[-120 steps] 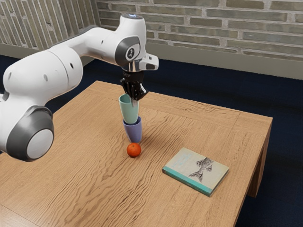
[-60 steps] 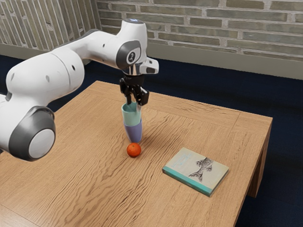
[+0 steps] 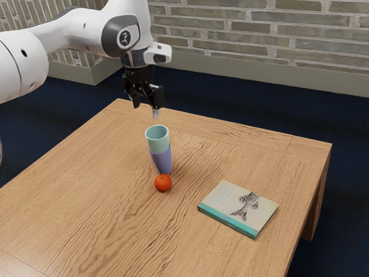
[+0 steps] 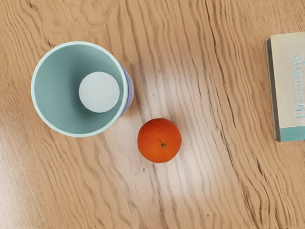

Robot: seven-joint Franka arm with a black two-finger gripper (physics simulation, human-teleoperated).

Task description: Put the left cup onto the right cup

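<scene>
A teal cup (image 3: 157,139) sits nested inside a purple cup (image 3: 163,161) near the middle of the wooden table (image 3: 104,219). From above, the teal cup (image 4: 78,88) shows its pale bottom, with a sliver of the purple cup (image 4: 127,93) at its side. My gripper (image 3: 147,104) hangs well above the stacked cups, slightly toward the exterior view's left. Its fingers stand open with nothing between them.
An orange (image 3: 163,183) lies on the table just in front of the cups, also the orange (image 4: 159,140) beside the cups from above. A book (image 3: 238,208) with a teal edge lies to the exterior view's right; the book (image 4: 288,86) shows at the frame's edge.
The teal cup was let go and now stands nested in the purple cup. My gripper has opened, risen and moved toward the exterior view's left.
</scene>
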